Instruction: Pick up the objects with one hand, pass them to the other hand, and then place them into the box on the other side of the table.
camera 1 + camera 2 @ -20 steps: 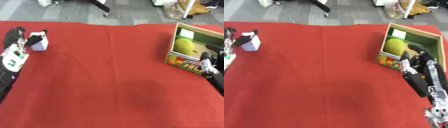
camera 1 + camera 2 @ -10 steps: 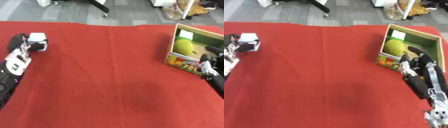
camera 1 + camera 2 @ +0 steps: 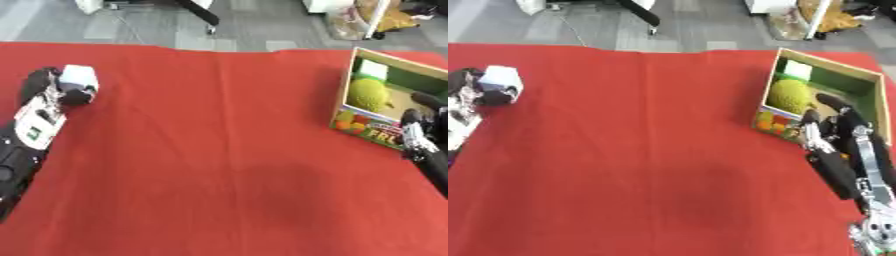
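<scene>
At the table's far left edge the left hand [image 3: 54,90] curls its fingers round a small white block [image 3: 79,76], roughly cube-shaped with no clear long axis; the right hand [image 3: 837,131] hovers with relaxed, straight fingers in front of the open box [image 3: 859,80]; a yellow-green round fruit [image 3: 787,96] lies inside.

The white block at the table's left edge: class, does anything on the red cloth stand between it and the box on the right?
Nothing visible does. The white block, at the left robot hand, is separated from the box only by bare red cloth.
</scene>
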